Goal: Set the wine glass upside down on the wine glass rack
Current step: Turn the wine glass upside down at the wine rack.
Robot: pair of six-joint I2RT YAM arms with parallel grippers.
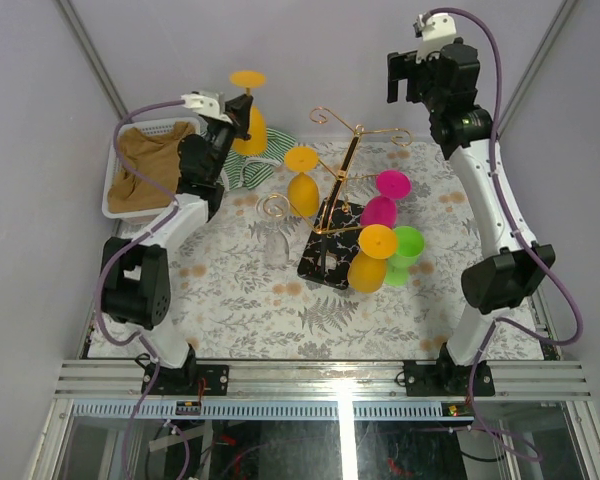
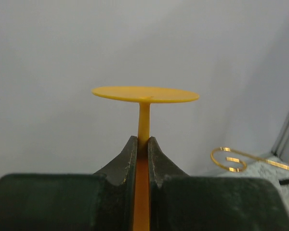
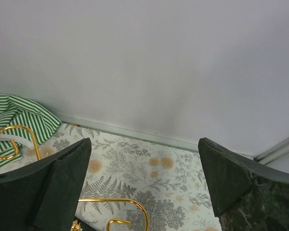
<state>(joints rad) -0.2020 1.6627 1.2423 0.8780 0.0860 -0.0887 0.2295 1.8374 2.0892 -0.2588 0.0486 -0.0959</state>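
Left wrist view shows the wine glass point(image 2: 144, 94) very close. It is yellow and it is upside down, with its flat round foot on top. The left gripper point(image 2: 142, 144) is squeezed tight on the thin stem, one finger on each side.

From the top view, the glass is up in the air at the back left of the table point(image 1: 230, 300), just beside the green striped cloth point(image 1: 255, 172). It is well apart from the wine glass rack point(image 1: 345, 165), which stands in the middle on its black base point(image 1: 322, 262).

Four colored glasses hang on the rack already: two yellow ones point(image 1: 302, 188), a pink one point(image 1: 383, 203) and a green one point(image 1: 408, 248). Some curly gold hooks at the back look free, like this one point(image 1: 325, 117).

The right gripper point(image 3: 144, 183) is high at the back right, fingers wide apart, holding nothing.

So the picking up and the turning over look done. What is left is carrying the glass over, sliding its stem into a free hook, and letting go.

A white basket point(image 1: 120, 165) with a brown cloth sits at the far left.
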